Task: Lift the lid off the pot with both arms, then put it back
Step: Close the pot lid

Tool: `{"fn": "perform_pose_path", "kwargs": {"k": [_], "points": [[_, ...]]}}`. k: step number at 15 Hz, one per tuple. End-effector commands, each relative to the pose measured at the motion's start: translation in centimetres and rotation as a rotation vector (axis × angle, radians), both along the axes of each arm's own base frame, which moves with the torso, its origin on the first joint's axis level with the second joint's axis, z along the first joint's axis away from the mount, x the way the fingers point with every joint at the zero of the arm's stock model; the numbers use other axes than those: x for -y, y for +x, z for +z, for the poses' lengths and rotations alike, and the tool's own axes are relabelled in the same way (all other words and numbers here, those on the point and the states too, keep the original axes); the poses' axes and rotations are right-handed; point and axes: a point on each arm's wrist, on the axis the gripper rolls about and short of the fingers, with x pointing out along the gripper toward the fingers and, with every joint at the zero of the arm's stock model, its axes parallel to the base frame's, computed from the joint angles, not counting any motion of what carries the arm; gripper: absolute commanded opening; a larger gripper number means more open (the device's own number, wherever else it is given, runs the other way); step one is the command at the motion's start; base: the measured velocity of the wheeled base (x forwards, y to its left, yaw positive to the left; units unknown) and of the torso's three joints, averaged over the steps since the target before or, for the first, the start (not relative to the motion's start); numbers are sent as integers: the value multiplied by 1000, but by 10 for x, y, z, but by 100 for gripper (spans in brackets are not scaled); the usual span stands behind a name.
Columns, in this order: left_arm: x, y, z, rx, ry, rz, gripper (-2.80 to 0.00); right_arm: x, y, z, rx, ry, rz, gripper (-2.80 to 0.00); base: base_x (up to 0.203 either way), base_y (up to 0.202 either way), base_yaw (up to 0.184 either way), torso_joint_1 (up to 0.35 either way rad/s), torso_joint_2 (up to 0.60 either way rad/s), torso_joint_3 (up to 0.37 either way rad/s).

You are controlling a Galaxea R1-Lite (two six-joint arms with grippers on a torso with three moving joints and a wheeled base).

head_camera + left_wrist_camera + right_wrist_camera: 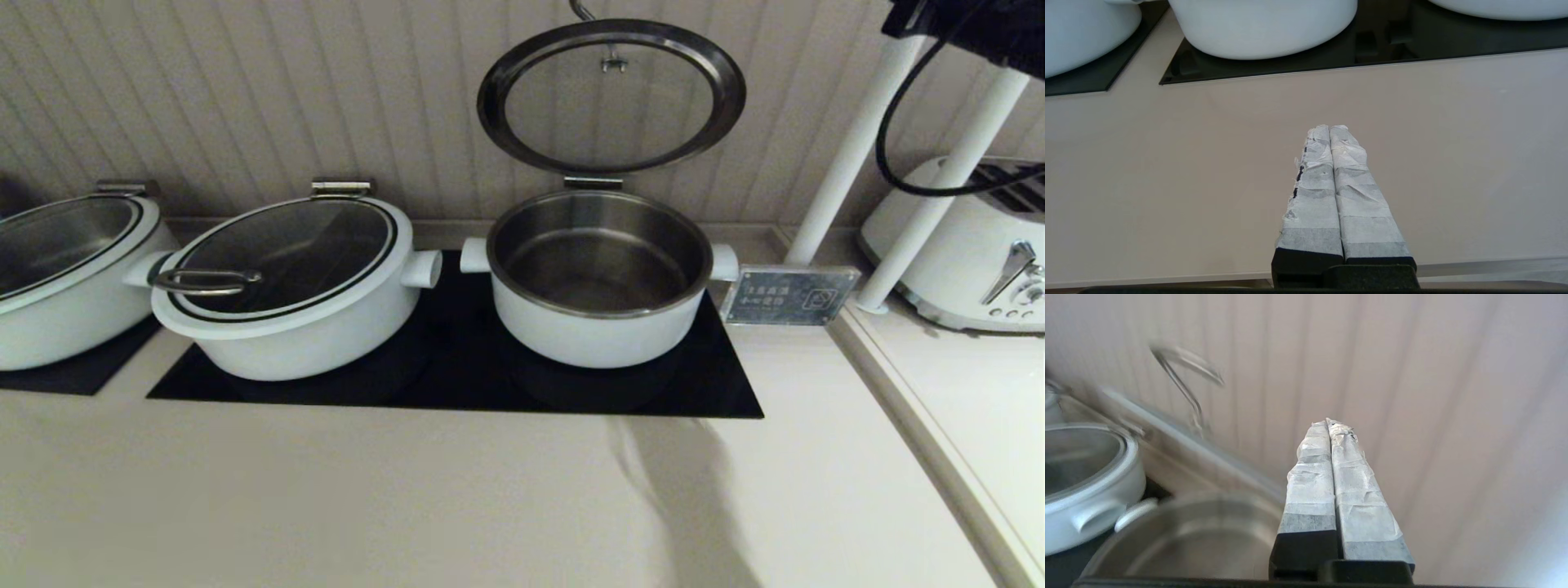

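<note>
The pot [600,327] stands open on the right half of the black cooktop, its steel inside bare. The lid [611,106] stands tilted up behind it against the wall, joined to the pot's back rim by a metal hinge. Its loop handle faces the wall and shows in the right wrist view [1184,375]. My right gripper [1327,421] is shut and empty, raised near the wall to the right of the pot [1208,539]. Only part of the right arm [963,24] shows in the head view. My left gripper [1329,127] is shut and empty, low over the counter in front of the cooktop.
Two wider white pots [294,327] [65,278] with closed lids stand to the left. A metal sign plate [788,296] sits right of the pot. Two white posts [849,155] and a white toaster [971,245] stand at the right. The beige counter [408,506] runs along the front.
</note>
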Motion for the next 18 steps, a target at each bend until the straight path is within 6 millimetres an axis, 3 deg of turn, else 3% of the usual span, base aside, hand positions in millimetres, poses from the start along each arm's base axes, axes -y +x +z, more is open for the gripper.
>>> {"fn": "perform_pose_path", "kwargs": {"k": [1,8,18], "points": [[0,0,0,3,-1,0,-280,-1,25,-11,0,-14,31,-280,0,0,0,0,0,0],[0,0,0,0,-4,1,-280,-2,56,-27,121,-28,55,-280,0,0,0,0,0,0],[0,0,0,-1,-17,7,-280,-16,76,-48,194,-44,95,-280,0,0,0,0,0,0]]}}
